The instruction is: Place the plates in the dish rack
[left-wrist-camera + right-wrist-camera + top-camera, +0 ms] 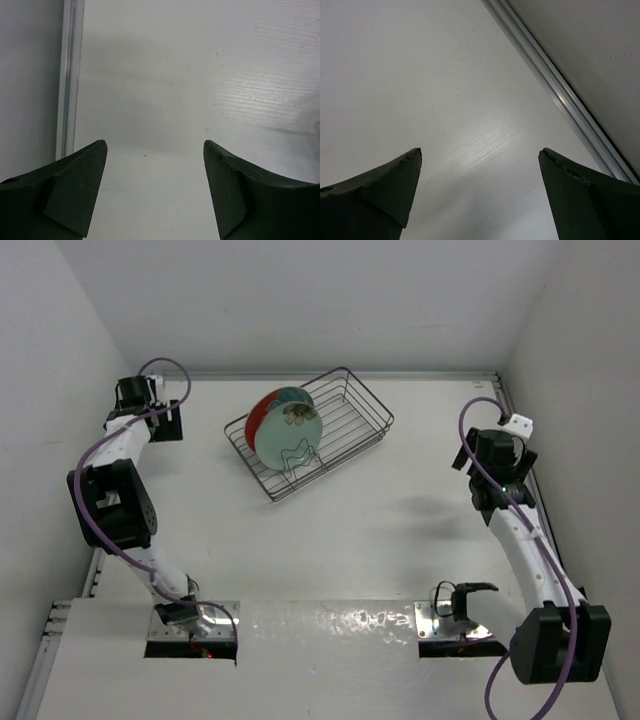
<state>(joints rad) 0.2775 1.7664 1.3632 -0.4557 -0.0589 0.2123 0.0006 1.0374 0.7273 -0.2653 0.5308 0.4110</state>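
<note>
A: Where is everything?

B: The left gripper (155,144) is spread open and holds nothing. To its right, the red plate (262,420) and the mint plate (292,432) stand on edge in the dish rack (365,410), whose long axis runs diagonally. The right gripper (480,150) is farther off, wide open and empty.

A: Any writing?

B: None that I can read.

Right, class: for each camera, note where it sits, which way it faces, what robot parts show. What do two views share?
Top external: above and behind the bases, looking down on the table; shows left arm and right arm, the dish rack holding the red plate and mint plate.
Left wrist: on the left arm, facing table and an edge rail; the open left gripper frames it.
Right wrist: likewise, open right gripper.
Both wrist views share table and rail.
</note>
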